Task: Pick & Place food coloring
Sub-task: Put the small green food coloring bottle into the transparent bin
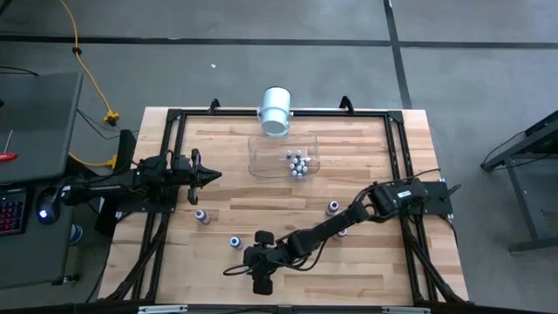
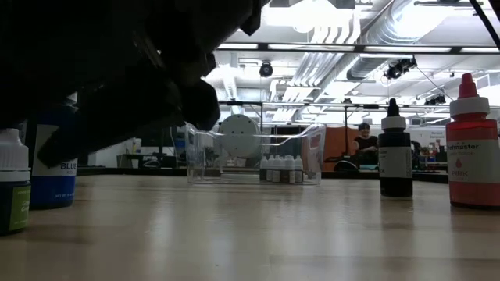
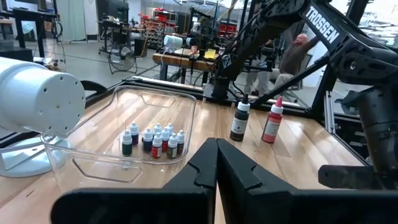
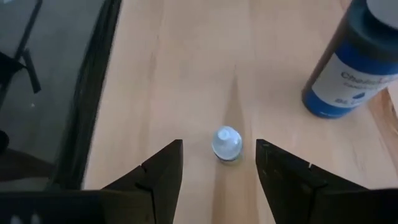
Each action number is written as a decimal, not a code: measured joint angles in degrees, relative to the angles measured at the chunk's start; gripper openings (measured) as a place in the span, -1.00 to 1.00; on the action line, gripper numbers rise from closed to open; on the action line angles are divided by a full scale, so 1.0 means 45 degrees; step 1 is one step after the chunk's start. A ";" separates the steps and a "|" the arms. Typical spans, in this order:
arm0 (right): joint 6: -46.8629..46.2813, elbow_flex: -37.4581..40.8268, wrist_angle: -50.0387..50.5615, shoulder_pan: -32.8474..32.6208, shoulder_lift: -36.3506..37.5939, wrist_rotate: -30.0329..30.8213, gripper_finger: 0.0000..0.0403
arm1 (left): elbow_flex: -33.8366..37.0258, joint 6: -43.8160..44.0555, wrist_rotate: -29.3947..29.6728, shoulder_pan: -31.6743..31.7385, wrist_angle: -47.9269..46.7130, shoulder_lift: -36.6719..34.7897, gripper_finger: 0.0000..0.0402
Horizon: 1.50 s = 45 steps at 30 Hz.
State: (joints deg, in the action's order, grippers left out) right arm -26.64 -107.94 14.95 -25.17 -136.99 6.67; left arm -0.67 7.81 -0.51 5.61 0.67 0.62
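In the right wrist view, the right tool (image 4: pixel 219 165) hangs spread over a tiny white-capped bottle (image 4: pixel 226 144) standing on the desk (image 4: pixel 186 74), a blue bottle (image 4: pixel 354 59) nearby. From above, the left tool (image 1: pixel 209 176), pressed together, waits beside the clear tub (image 1: pixel 261 157) holding small bottles (image 1: pixel 296 162).

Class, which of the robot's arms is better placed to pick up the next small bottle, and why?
Right. The right gripper is open, its fingers either side of a small bottle. The left gripper is shut, farther away beside the tub.

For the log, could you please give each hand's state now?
Left hand: shut, empty.
Right hand: open, a small bottle between its fingers.
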 joint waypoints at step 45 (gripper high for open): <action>0.1648 0.0019 -0.0997 0.0107 -0.0496 0.0208 -0.21 | 0.0000 0.0000 0.0005 0.0002 0.0000 -0.0002 -1.00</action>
State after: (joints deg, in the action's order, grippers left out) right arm -19.22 -107.85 10.46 -24.69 -139.22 7.61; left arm -0.67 7.81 -0.49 5.62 0.67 0.61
